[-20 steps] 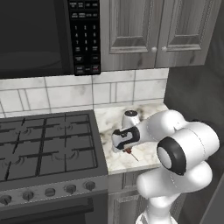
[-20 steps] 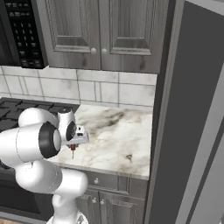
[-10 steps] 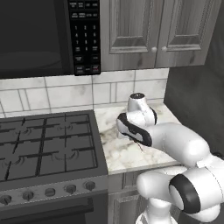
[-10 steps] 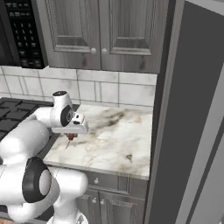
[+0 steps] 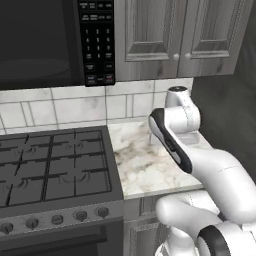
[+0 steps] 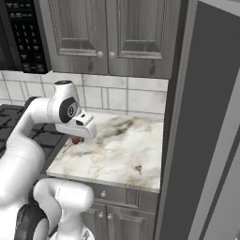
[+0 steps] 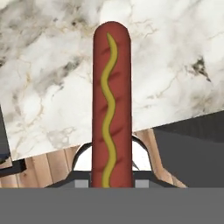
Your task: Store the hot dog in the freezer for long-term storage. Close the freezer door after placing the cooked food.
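Arm swung round since a second ago: then reaching leftward across the marble with the elbow higher, now elbow lower and forearm folded over the front of the tabletop (image 6: 117,154). Base views unchanged, so no driving. Hot dog raised with it, off the marble.

Hand (image 6: 76,139) pinching the hot dog (image 7: 110,105), fingers pressed against its lower end. In the hand view: sausage pointing straight out along the hand, reddish brown with a wavy yellow mustard line along its length, rounded far tip over the marble. In the right base view: just a small red bit (image 6: 75,140) showing under the white wrist, above the left part of the marble, near the stove (image 5: 50,170).

Left base view: hand hidden behind the arm's own links. Microwave (image 5: 50,42) above the stove, grey wall cabinets (image 6: 108,35) above the marble. Tall grey fridge side (image 6: 197,126) standing against the right end of the tabletop. Small dark fleck (image 6: 138,168) on the marble near its front right.
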Robot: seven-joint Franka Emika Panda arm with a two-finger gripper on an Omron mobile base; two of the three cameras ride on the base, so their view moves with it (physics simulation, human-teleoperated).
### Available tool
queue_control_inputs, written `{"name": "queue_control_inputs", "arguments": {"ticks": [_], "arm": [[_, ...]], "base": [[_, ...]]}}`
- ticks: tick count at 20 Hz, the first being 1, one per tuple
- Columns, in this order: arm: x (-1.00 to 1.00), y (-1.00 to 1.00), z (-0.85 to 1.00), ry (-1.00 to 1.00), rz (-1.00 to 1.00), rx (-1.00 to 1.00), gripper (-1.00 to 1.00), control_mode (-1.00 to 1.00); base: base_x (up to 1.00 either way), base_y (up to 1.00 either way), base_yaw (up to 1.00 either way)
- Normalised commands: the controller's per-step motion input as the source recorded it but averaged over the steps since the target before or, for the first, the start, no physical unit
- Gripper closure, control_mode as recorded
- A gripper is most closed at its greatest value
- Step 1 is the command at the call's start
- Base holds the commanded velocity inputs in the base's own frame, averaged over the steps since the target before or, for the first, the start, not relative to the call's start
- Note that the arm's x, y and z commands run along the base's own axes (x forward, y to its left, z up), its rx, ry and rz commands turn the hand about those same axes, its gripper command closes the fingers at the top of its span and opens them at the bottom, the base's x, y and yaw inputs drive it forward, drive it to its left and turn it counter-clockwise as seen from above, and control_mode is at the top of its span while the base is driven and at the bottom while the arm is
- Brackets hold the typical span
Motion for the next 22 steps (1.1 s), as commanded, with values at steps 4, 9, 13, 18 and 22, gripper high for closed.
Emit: {"name": "queue_control_inputs", "arguments": {"ticks": [4,9,13,18,22], "arm": [[-0.89,-0.02,0.59,-0.01,-0.26,0.04,1.00,-1.00],[-1.00,0.00,0.35,-0.19,-0.17,0.05,1.00,-1.00],[-0.86,0.00,0.43,-0.33,-0.12,0.06,1.00,-1.00],[-0.45,0.00,0.21,-0.08,-0.13,0.00,1.00,-1.00],[-0.04,0.00,0.00,0.03,-0.06,0.00,1.00,-1.00]], "base": [[0.00,0.00,0.00],[0.00,0.00,0.00],[0.00,0.00,0.00],[0.00,0.00,0.00],[0.00,0.00,0.00]]}}
